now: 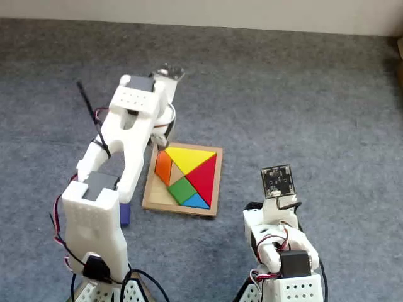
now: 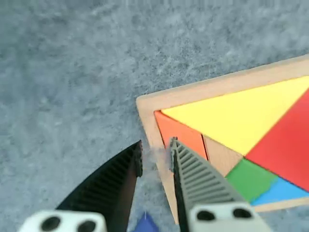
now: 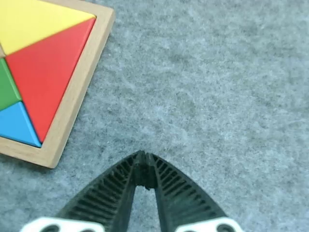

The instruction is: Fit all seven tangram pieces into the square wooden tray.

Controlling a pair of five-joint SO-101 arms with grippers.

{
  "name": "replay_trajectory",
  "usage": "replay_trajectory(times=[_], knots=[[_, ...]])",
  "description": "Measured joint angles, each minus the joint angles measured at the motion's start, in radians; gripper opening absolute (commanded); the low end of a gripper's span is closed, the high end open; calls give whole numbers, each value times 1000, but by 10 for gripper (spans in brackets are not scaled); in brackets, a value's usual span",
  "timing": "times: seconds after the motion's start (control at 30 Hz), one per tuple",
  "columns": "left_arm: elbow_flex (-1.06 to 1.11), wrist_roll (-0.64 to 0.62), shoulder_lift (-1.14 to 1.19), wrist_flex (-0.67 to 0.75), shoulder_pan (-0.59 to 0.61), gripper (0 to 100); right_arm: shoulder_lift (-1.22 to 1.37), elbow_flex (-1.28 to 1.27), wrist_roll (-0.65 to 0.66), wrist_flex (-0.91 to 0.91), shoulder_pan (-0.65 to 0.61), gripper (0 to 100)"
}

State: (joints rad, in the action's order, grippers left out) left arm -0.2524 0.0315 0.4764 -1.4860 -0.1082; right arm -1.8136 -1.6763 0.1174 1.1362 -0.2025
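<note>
The square wooden tray (image 1: 182, 208) lies mid-table holding a yellow triangle (image 1: 189, 157), a red triangle (image 1: 204, 178), an orange piece (image 1: 163, 166), a green square (image 1: 182, 189) and a light blue triangle (image 1: 197, 201). Bare wood shows between orange and green (image 2: 219, 157) and in the tray's near left corner. A dark blue piece (image 1: 124, 214) rests on the carpet left of the tray, half under the left arm. My left gripper (image 2: 155, 153) is open, its fingertips straddling the tray's left rim (image 2: 203, 89) beside the orange piece (image 2: 186, 135). My right gripper (image 3: 143, 162) is shut and empty above carpet, right of the tray (image 3: 72, 104).
Grey carpet covers the whole table. The left arm (image 1: 129, 135) stretches along the tray's left side. The right arm (image 1: 280, 239) sits folded back at the near right. Open carpet lies right of and beyond the tray.
</note>
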Motion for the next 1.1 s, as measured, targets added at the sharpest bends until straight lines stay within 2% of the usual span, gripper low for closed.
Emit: replay_trajectory(times=[0.17, 0.27, 0.5, 0.67, 0.77, 0.9, 1.1], knots=[[-157, 0, 0, -186, 2, 103, 0, 0, 0, 0, 0, 5], [-173, 0, -14, -235, 2, 57, 0, 0, 0, 0, 0, 5], [35, 46, -247, -245, 0, 46, 0, 0, 0, 0, 0, 5], [356, 95, -459, -133, -2, 50, 0, 0, 0, 0, 0, 5], [559, 114, -589, -49, 5, 136, 0, 0, 0, 0, 0, 5], [773, 133, -736, 34, 68, 261, 0, 0, 0, 0, 0, 5], [1033, 267, -838, 178, 189, 270, 0, 0, 0, 0, 0, 5]])
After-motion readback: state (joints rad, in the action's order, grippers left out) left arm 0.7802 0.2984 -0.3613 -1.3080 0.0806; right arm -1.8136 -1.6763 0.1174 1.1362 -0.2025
